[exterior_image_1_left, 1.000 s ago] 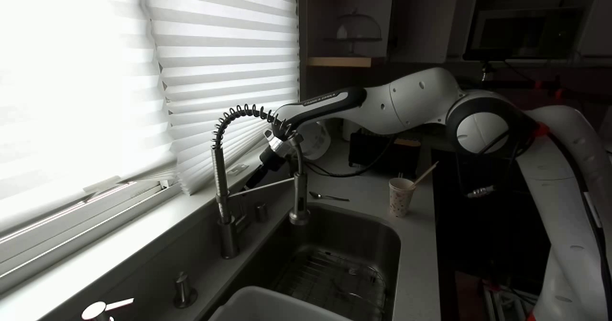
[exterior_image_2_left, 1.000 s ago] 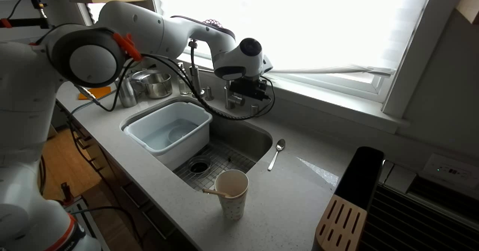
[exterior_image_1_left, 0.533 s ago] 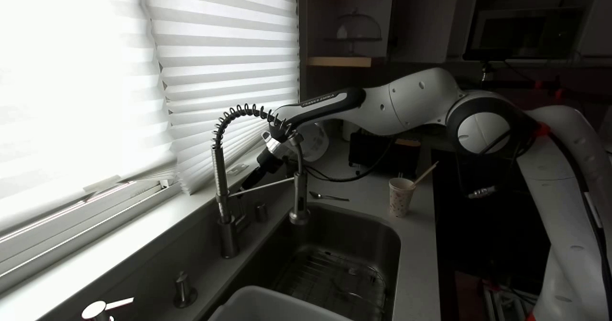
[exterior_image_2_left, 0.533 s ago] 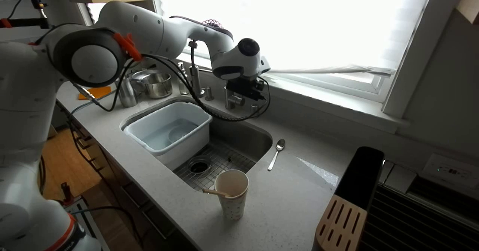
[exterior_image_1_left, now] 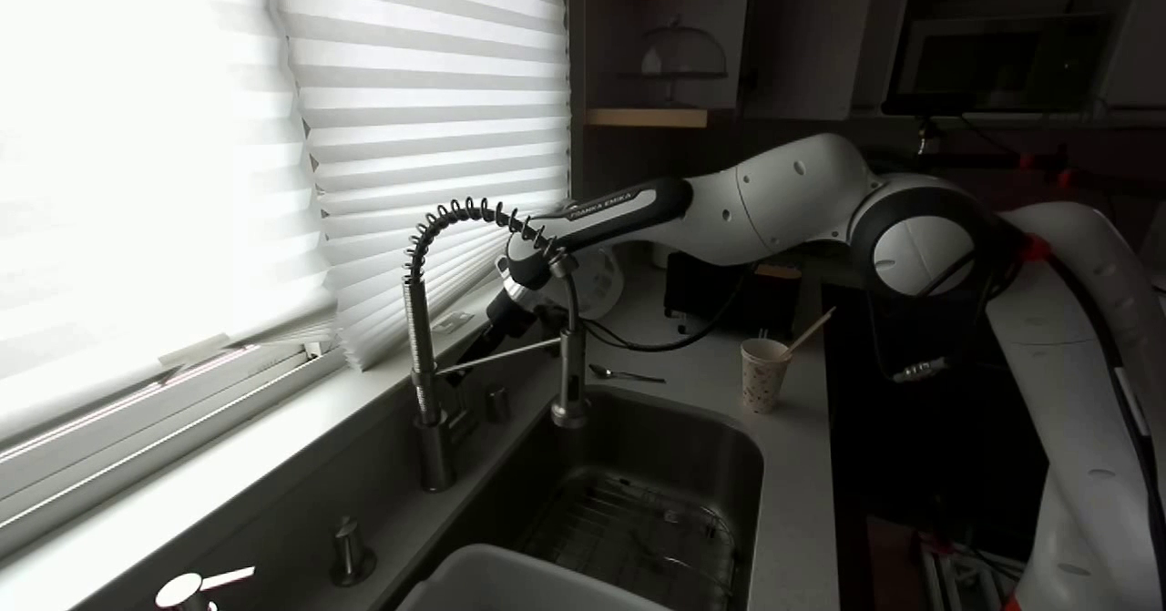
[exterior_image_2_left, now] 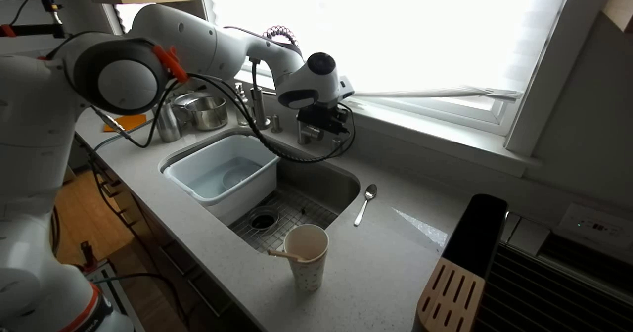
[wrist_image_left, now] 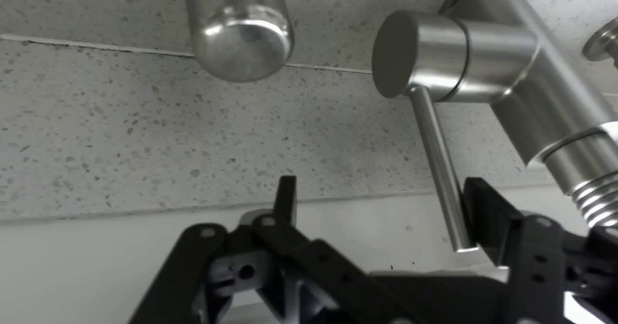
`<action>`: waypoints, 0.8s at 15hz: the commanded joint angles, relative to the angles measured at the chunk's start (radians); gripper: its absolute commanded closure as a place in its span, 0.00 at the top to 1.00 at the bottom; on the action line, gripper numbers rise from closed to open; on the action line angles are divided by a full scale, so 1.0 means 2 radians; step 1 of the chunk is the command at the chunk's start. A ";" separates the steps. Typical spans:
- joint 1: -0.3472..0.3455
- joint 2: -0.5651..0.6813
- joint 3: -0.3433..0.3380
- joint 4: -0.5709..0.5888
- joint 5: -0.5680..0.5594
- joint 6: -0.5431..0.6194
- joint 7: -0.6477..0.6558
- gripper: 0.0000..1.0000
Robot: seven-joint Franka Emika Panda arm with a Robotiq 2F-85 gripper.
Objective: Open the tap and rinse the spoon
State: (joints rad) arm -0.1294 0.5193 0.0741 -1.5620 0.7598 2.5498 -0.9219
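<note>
The tap (exterior_image_1_left: 439, 456) stands behind the sink, with its spring neck arching over and its sprayer head (exterior_image_1_left: 571, 383) hanging down. In the wrist view the tap's body (wrist_image_left: 545, 77) is at the upper right. Its thin side lever (wrist_image_left: 437, 155) points down between my fingers. My gripper (wrist_image_left: 383, 198) is open, with the lever's end close against the right finger (wrist_image_left: 492, 218); I cannot tell if they touch. In an exterior view the gripper (exterior_image_1_left: 457, 376) is partly behind the tap. The spoon (exterior_image_2_left: 365, 206) lies on the counter beside the sink, away from the gripper.
A white basin (exterior_image_2_left: 247, 193) sits in the sink (exterior_image_2_left: 329, 178). A paper cup (exterior_image_2_left: 309, 267) with a stick stands on the counter's front side. A short metal cylinder (wrist_image_left: 241, 39) rises left of the lever. The windowsill and blinds (exterior_image_1_left: 428, 92) are close behind the tap.
In the exterior views my gripper and wrist have moved slightly down and to the left, lower beside the tap. The tap, spoon and cup have not moved.
</note>
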 commanded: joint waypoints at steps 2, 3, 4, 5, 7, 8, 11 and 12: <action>-0.005 -0.006 0.007 -0.016 -0.030 0.024 0.021 0.61; -0.006 -0.006 0.009 -0.017 -0.034 0.026 0.023 0.72; -0.006 -0.006 0.010 -0.017 -0.038 0.028 0.026 0.87; -0.007 -0.006 0.011 -0.017 -0.042 0.029 0.028 0.89; -0.008 -0.007 0.010 -0.018 -0.052 0.035 0.035 1.00; -0.010 -0.010 0.009 -0.020 -0.058 0.033 0.041 1.00; -0.022 -0.024 0.014 -0.026 -0.068 0.005 0.049 1.00; -0.026 -0.030 0.015 -0.029 -0.070 -0.008 0.051 1.00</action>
State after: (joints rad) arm -0.1447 0.5104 0.0861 -1.5735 0.6589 2.5914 -0.8547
